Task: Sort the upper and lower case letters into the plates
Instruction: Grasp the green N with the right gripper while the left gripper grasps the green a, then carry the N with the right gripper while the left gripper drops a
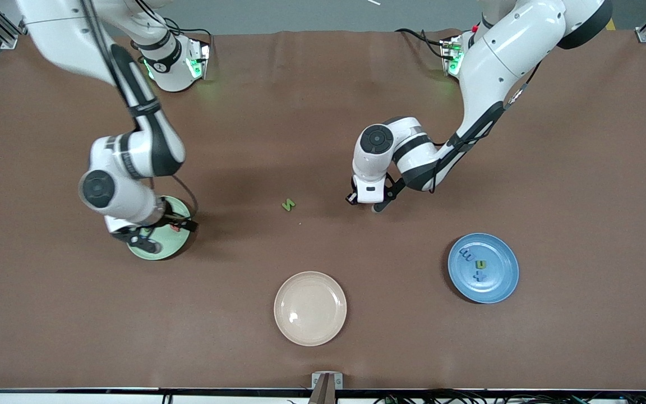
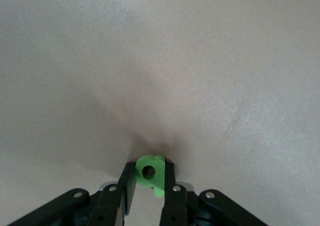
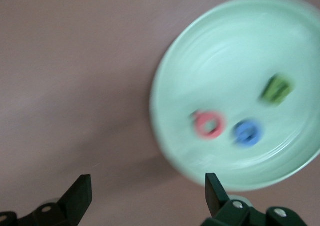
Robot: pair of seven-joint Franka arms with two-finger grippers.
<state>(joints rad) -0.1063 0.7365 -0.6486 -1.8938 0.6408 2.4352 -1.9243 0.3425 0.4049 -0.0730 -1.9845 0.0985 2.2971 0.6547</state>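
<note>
My left gripper (image 1: 369,205) is low over the table's middle, shut on a small green letter (image 2: 150,172) with a round hole. A green N (image 1: 288,205) lies on the table beside it, toward the right arm's end. My right gripper (image 1: 152,242) hangs open over the edge of the mint green plate (image 1: 176,240), with nothing between its fingers (image 3: 80,191). In that plate (image 3: 225,56) lie a red-pink letter (image 3: 209,124), a blue letter (image 3: 247,132) and a green letter (image 3: 276,89). The blue plate (image 1: 503,280) holds a blue m (image 1: 465,257), a green letter (image 1: 480,264) and a blue t (image 1: 479,275).
A cream-beige plate (image 1: 310,308) with nothing in it sits nearer the front camera, between the two other plates. The brown mat (image 1: 323,112) covers the whole table.
</note>
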